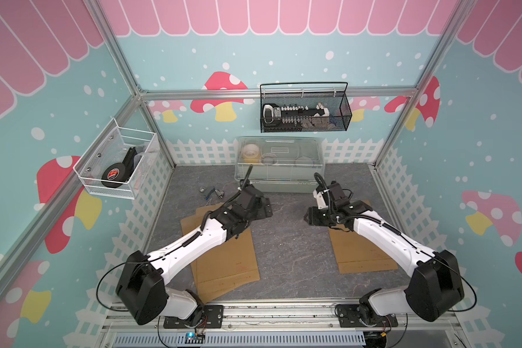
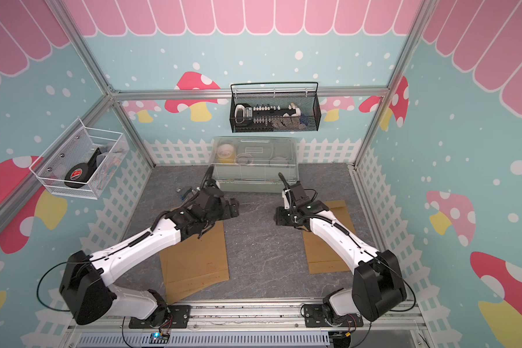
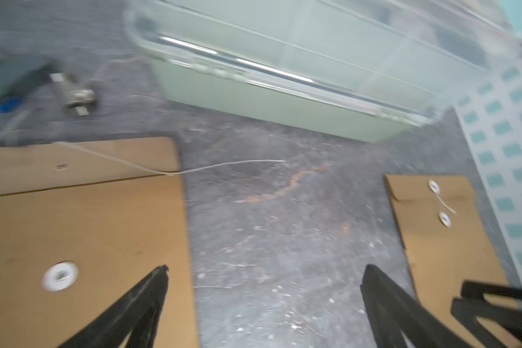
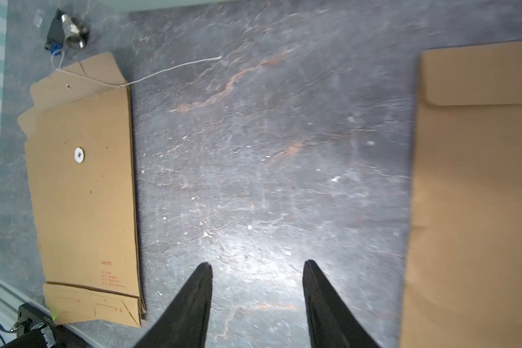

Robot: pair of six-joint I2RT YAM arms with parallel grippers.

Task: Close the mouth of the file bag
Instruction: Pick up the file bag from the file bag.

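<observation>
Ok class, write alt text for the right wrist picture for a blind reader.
Two black fingers stand apart over a grey table. To one side lies a brown file bag with a white button, its loose string trailing over the table; a second bag lies opposite.

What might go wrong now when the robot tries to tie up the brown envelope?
1. The string lies loose and thin on the table; the open left end effector may miss it.
2. Nothing presses the envelope down, so pulling the string might drag it or lift its flap.
3. The right end effector hangs open over bare table, so it may be late to steady anything.
</observation>
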